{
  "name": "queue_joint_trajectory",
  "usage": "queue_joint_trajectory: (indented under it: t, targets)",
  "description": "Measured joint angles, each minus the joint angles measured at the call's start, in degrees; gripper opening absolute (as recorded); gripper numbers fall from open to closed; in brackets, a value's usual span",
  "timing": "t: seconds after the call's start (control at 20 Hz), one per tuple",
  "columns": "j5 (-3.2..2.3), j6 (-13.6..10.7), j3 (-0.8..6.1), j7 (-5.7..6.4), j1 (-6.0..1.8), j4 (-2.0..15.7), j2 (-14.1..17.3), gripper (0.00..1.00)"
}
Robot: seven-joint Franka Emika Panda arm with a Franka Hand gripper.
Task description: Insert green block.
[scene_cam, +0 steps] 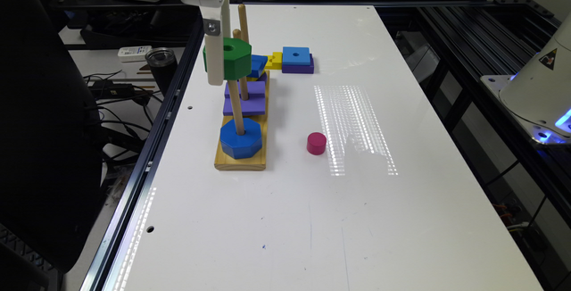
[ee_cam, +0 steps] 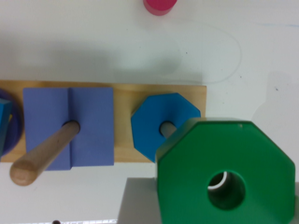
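Above the wooden peg base (scene_cam: pixel 241 159), the tool (scene_cam: pixel 215 65) hangs vertically from the arm, grasping the green block (scene_cam: pixel 228 58) over the blue octagon (scene_cam: pixel 241 138)

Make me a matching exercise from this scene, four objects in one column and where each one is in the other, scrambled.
Objects:
1. Green octagonal wooden block
2. Blue octagonal wooden block
3. Pink round cylinder
4. Purple rectangular wooden block

Places:
A. Loose on the white table
B. Threaded on the middle peg of the wooden base
C. Held up in the air, beside the pegs
D. Threaded on the base's nearest peg in the exterior view

Pairs: 1-C, 2-D, 3-A, 4-B
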Motion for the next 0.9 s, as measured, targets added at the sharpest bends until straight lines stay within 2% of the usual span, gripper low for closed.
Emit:
queue_joint_trajectory:
  t: [0.3, 0.9]
  targets:
    - [-0.34, 1.3, -0.01, 0.00, 0.00, 0.02, 1.2, 0.00]
    - [-0.38, 1.3, 0.03, 0.01, 0.03, 0.03, 1.2, 0.00]
